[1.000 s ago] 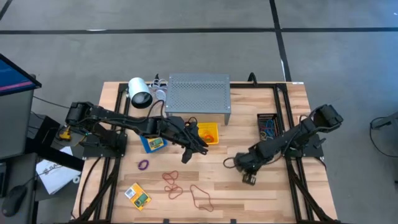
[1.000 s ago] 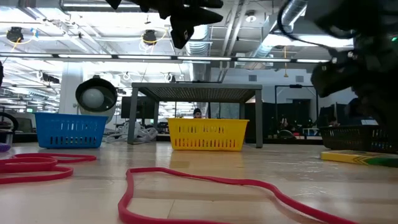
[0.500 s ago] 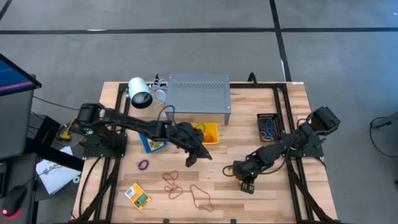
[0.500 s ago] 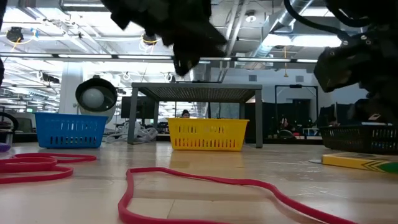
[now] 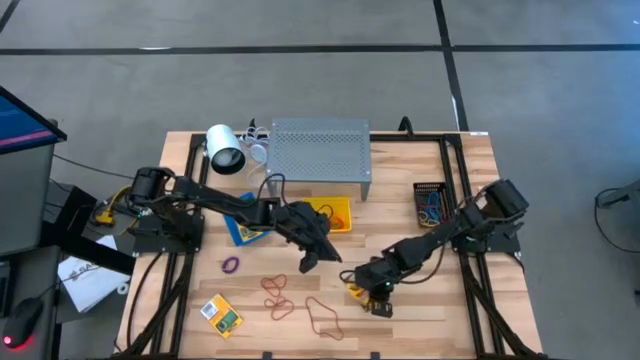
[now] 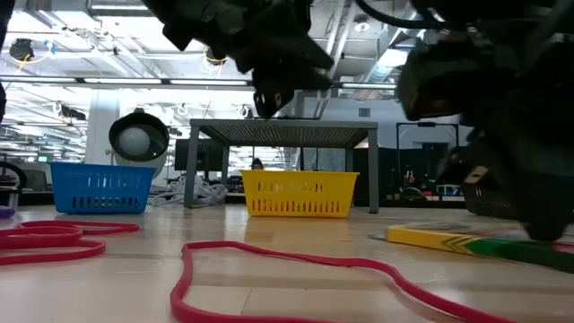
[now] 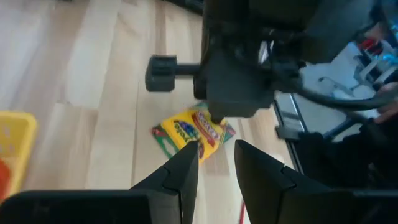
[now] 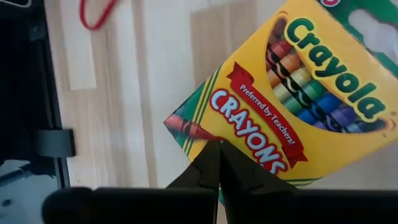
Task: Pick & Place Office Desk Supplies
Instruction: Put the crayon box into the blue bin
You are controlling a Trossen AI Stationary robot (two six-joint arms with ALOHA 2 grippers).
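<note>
A yellow-green crayon box (image 5: 357, 292) (image 8: 292, 106) lies flat on the table right of centre, printed face up. My right gripper (image 5: 370, 298) (image 8: 217, 149) is shut, its tips on that box. My left gripper (image 5: 305, 262) (image 7: 216, 146) hangs open above the table's middle with nothing between its fingers. It looks toward the same box (image 7: 193, 134). A second crayon box (image 5: 221, 314) lies near the front left. Rubber bands lie loose on the wood: purple (image 5: 231, 265) and red (image 5: 323, 317) (image 6: 296, 260). My right gripper presses its shut fingertips (image 8: 211, 158) on the box's printed face, near a short edge (image 8: 205, 140). The fingers come from above, slanting in from the table's right side. The box rests flat on the table under them.
A grey perforated shelf (image 5: 320, 155) stands at the back, with a yellow bin (image 5: 335, 213) and a blue bin (image 5: 245, 230) in front of it. A black bin (image 5: 432, 203) sits at the right. A white round lamp-like device (image 5: 225, 150) stands at the back left.
My right gripper has gone toward the table's left and near edges, staying shut, and the crayon box has slid flat along the table with it. My left gripper has come down toward the table and a little nearer.
</note>
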